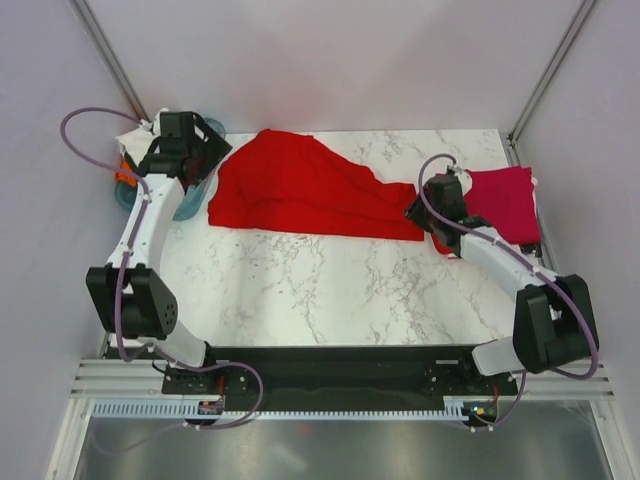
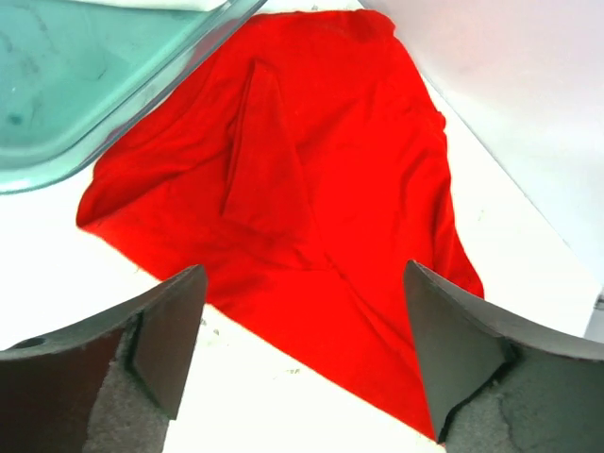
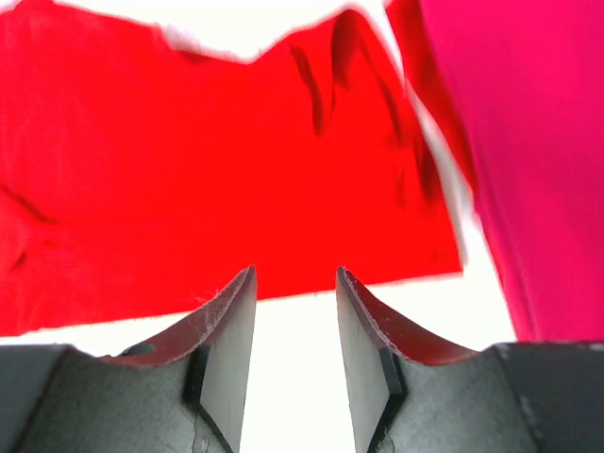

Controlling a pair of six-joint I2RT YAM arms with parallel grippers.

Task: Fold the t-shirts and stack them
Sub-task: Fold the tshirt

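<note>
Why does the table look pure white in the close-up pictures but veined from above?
Top external view: even, soft light, so the table keeps its grey veins. Left wrist and right wrist views: the same surface is overexposed to almost blank white, and the red t-shirt looks oversaturated.

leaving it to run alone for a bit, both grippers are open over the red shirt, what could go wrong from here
1. The red shirt lies creased, with a raised ridge; another fold may come out crooked.
2. Its right end lies close by the crimson shirt, so the right gripper might pinch both.
3. The left gripper hangs near the basket and could knock it.
</note>
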